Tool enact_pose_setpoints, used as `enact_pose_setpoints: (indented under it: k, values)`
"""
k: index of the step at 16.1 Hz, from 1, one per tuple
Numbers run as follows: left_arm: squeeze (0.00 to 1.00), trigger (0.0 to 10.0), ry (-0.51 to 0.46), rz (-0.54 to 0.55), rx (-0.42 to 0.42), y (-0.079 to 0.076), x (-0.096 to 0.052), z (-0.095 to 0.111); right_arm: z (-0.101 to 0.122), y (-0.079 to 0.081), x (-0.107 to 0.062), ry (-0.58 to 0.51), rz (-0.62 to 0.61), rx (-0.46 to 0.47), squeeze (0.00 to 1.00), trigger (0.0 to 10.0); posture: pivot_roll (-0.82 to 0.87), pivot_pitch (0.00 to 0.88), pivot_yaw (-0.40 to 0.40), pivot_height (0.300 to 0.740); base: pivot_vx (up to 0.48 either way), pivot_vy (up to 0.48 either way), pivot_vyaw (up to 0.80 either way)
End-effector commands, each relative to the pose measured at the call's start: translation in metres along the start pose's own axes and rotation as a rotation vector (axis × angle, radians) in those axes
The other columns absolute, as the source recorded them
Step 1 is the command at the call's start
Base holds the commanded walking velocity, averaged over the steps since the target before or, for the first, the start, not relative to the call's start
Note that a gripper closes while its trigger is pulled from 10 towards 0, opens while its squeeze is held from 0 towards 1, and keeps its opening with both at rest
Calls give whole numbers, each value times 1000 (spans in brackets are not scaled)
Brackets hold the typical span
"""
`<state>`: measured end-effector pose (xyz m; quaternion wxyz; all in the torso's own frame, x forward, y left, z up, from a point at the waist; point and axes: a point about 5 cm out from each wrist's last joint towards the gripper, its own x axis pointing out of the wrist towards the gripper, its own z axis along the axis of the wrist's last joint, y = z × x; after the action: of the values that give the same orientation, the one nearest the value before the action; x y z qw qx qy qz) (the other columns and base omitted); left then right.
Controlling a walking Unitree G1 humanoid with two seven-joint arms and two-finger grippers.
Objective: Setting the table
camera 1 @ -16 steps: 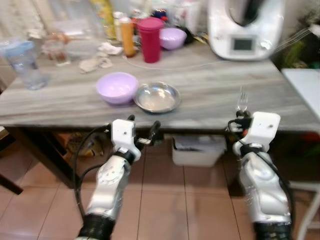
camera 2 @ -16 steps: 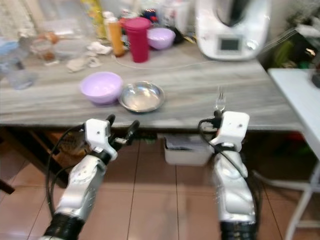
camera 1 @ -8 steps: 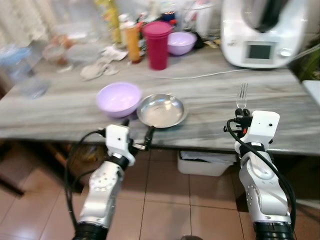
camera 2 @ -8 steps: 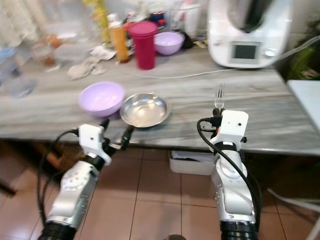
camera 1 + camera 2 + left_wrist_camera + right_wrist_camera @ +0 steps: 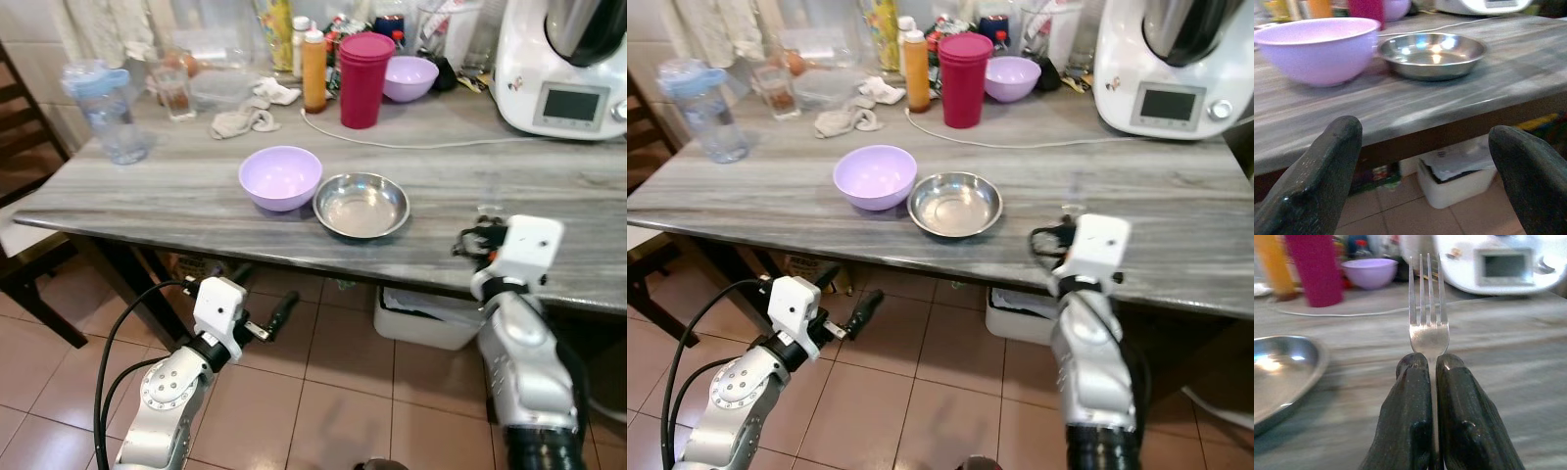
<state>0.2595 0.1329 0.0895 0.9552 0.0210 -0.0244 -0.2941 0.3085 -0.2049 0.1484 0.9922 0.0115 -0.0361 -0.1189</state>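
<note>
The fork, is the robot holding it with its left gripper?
No, the fork is pinched between the shut fingers of the right gripper; the left gripper is open in front of the table edge.

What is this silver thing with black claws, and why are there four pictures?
It is a robot helper setting a table. Two pictures come from cameras in its head, looking down at its silver arms. The other two come from small cameras on its wrists, looking along its black fingers.

The right gripper has its fingers shut on a fork, held over the grey table. The left gripper is held open in front of the table edge, holding nothing.

On the table sit a purple bowl beside a shiny metal dish. Farther back stand a red cup, another purple bowl and a white kitchen machine.
</note>
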Motion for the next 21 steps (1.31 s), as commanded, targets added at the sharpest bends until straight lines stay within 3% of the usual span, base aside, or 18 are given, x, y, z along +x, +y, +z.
enact_pose_setpoints:
  k: [1,7,13,17,21]
  values:
    - [0,10000,2,-44,-1,-3,-2,3,2,-4,8,23,-16,21,0,10000,-253,168,49,740,0,0,0]
    - [0,10000,-18,-174,4,-14,0,9,6,4,38,79,16,60,0,10000,-253,197,60,740,0,0,0]
    - [0,10000,-49,-174,-1,-14,7,17,6,23,55,125,96,99,0,10000,-244,173,55,740,0,0,0]
    - [0,10000,-63,-175,-2,-16,11,21,0,32,60,151,147,115,0,10000,-242,164,51,740,0,0,0]
    - [0,10000,-74,-177,-1,-18,14,26,-6,41,63,190,173,205,0,10000,-239,159,56,740,0,0,0]
